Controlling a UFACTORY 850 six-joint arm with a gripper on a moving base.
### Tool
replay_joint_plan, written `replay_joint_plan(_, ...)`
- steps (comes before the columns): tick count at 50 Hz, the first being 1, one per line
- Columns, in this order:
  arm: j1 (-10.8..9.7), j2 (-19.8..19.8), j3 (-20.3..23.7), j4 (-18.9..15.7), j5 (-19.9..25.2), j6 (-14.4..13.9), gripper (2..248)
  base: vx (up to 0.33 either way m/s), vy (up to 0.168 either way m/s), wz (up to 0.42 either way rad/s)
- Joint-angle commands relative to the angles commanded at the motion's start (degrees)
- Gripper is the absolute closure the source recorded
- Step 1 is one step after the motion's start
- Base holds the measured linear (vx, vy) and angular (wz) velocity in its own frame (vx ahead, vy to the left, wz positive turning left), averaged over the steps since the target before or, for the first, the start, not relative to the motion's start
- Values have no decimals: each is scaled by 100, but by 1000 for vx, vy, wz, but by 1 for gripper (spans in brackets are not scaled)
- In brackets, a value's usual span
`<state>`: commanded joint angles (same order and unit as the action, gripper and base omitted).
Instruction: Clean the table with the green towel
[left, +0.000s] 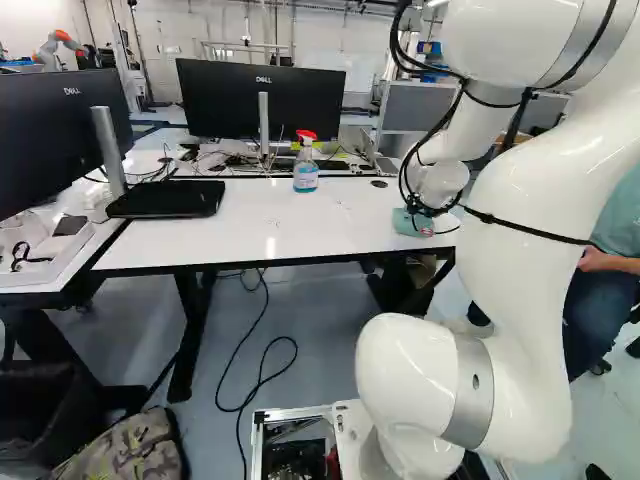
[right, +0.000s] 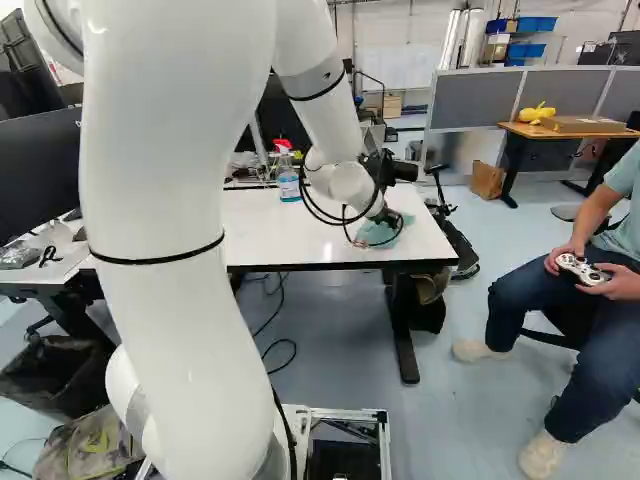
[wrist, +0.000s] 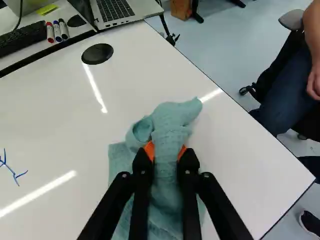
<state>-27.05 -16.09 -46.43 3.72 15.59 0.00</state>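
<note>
The blue-green towel (wrist: 172, 122) sits bunched on the white table (left: 240, 230), near the table's right-hand end in the right base view. The black gripper (right: 388, 217) has its jaws clamped on a gathered fold of it, an orange pad pressing from either side; the top of the fold pokes up between the fingers, and looser cloth spreads beside and beneath them. Blue pen marks (wrist: 11, 170) show on the tabletop, well apart from the towel. Ahead of the gripper, beyond the cloth, a black disc (wrist: 97, 53) lies set in the surface, and past that are three markers (wrist: 57, 31), a keyboard (wrist: 22, 37) and an open laptop (wrist: 114, 12). A spray bottle (left: 305, 172) with a red top stands upright toward the table's far edge, in front of a black monitor (left: 225, 100).
</note>
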Motion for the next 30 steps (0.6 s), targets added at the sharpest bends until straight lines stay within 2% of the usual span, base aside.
replay_joint_plan(1,0,0,0,0,0,0,177,0,0,0)
replay_joint_plan(2,0,0,0,0,0,0,193,0,0,0)
replay_joint_plan(15,10,67,6,0,0,0,193,0,0,0)
replay_joint_plan(30,119,182,-79,0,18,0,193,0,0,0)
